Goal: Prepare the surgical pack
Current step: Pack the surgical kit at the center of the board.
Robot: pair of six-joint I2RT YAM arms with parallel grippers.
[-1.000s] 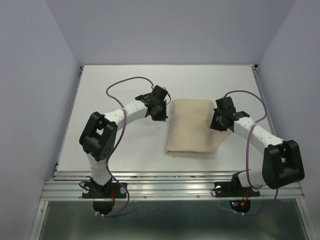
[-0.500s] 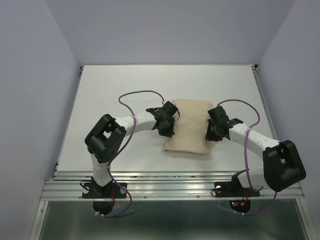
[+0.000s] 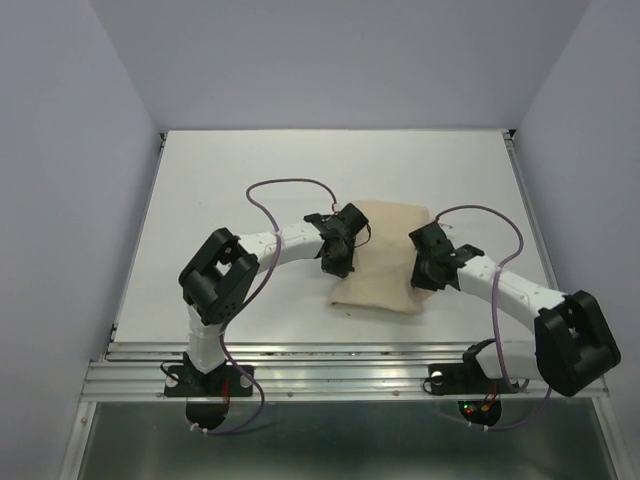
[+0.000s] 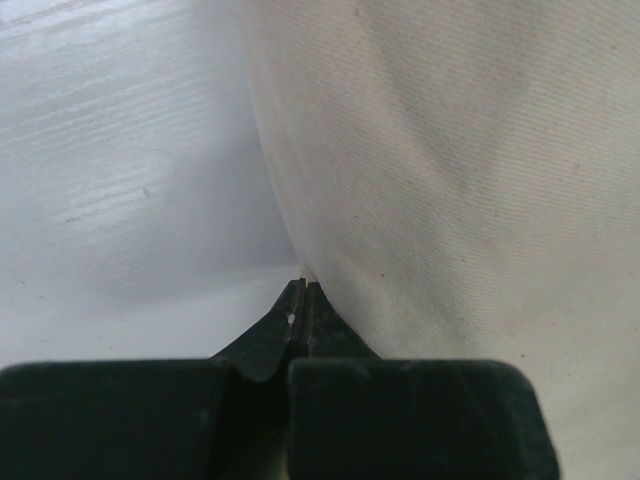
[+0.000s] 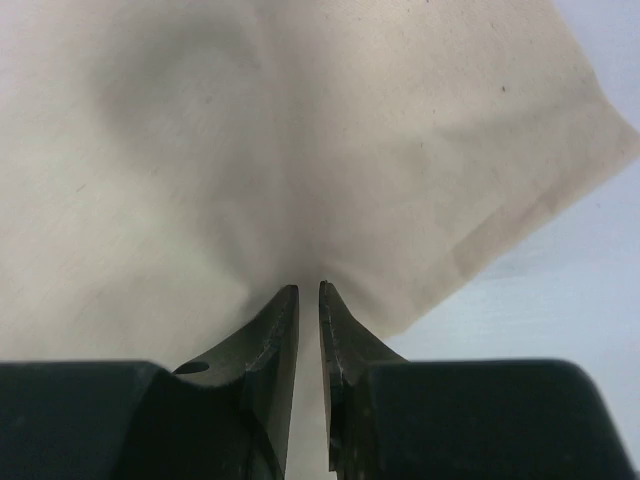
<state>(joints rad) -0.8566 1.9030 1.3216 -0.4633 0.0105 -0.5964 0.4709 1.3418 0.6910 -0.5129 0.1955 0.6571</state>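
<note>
The beige cloth sheet (image 3: 385,255) lies folded into a bundle at the table's middle. My left gripper (image 3: 338,262) is at its left edge. In the left wrist view the jaws (image 4: 303,286) are pressed together, with the cloth's edge (image 4: 470,180) caught at the tips. My right gripper (image 3: 428,275) is at the bundle's right side. In the right wrist view it (image 5: 308,288) is slightly open over a puckered fold of cloth (image 5: 250,130). No steel tray, scissors, forceps or gauze pads show.
The white table (image 3: 230,180) runs out to purple walls on the left, right and back. A metal rail (image 3: 340,350) lines the near edge by the arm bases. Purple cables loop above both forearms.
Both grippers have moved inward and nearer, drawing the cloth's left and right edges with them. The bundle is narrower and more bunched than a second ago.
</note>
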